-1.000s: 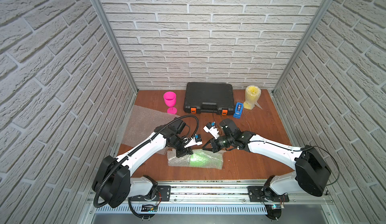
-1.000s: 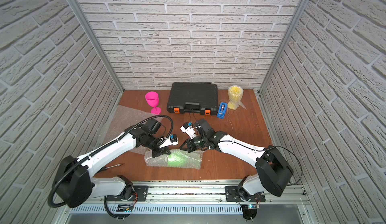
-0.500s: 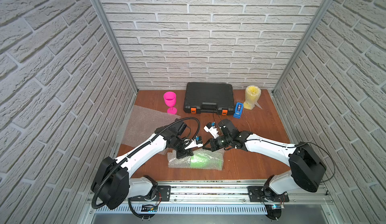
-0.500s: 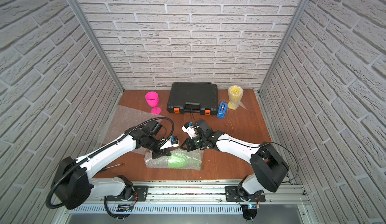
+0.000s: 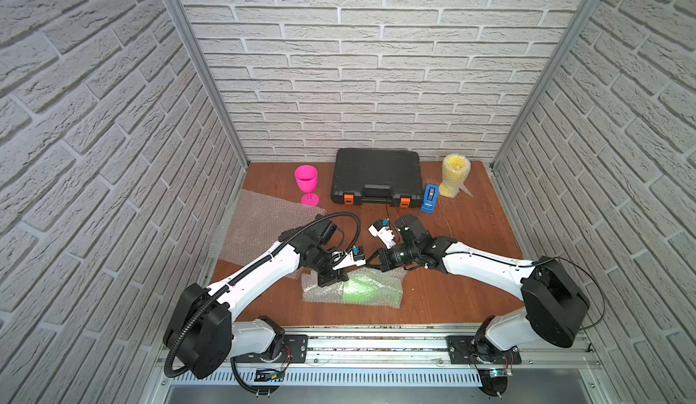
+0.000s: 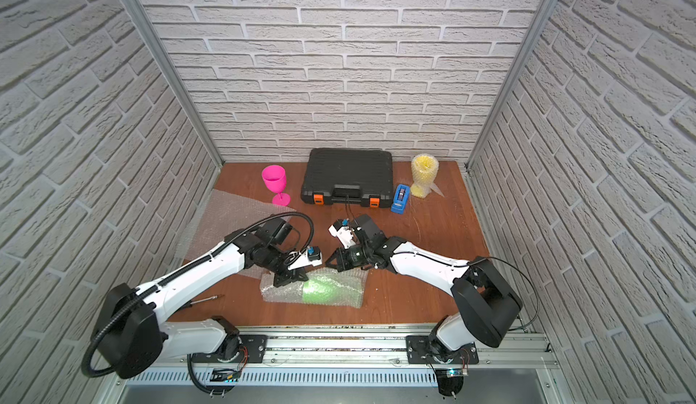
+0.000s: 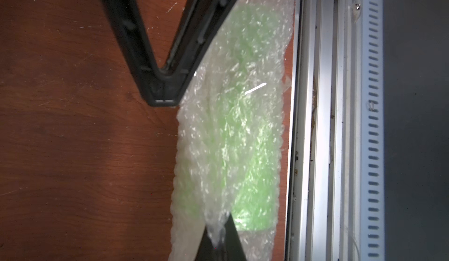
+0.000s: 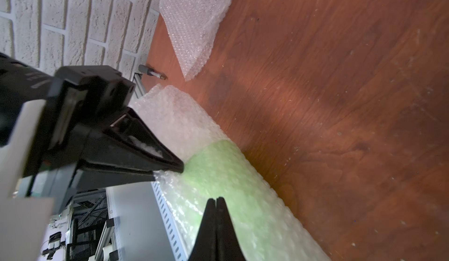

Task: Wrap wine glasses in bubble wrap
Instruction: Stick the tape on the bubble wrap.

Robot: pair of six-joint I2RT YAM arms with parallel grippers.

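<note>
Near centre, green goblet [image 5: 371, 289] lying rolled in bubble wrap [image 5: 320, 293]; left jaws pinching it, right jaws clenched alongside. Far right, yellow goblet [image 5: 455, 174] standing wrapped; far left, pink goblet [image 5: 307, 183] waiting bare.

You've got no readable text, label, brand or number in any view. Closest thing: a faint pale marking [image 8: 36, 82] on the black body of the left gripper [image 8: 180, 169] in the right wrist view. It's too blurred to make out.
</note>
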